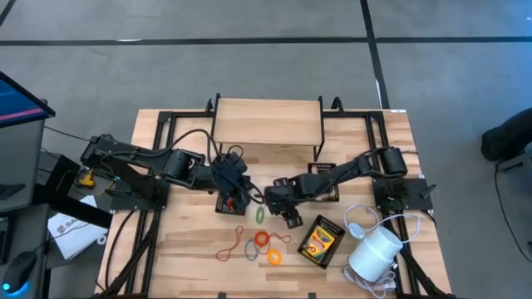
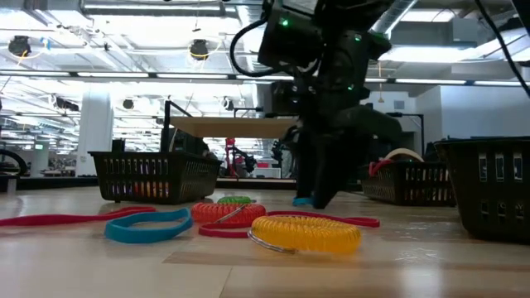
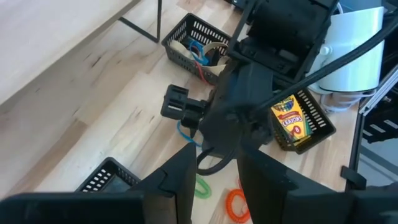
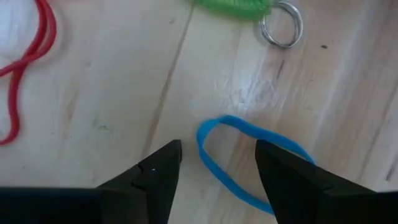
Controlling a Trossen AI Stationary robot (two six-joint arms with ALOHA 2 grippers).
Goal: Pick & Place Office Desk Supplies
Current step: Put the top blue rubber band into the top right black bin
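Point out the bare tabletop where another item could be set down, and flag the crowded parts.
Free: the front-left boards between the table's left edge and the red loop; also the strip in front of the wooden shelf. Crowded: the centre, where both grippers meet over the loops, and the front right with the crayon box and white cylinder.

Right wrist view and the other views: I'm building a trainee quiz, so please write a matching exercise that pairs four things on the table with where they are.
Things:
1. blue loop
2. crayon box
3. white cylinder
4. yellow coil

Places:
A. in a black mesh tray
B. on the wood between the open fingers of the right gripper
C. nearest the low camera
D. beside a white cord

Pairs: 1-B, 2-A, 3-D, 4-C
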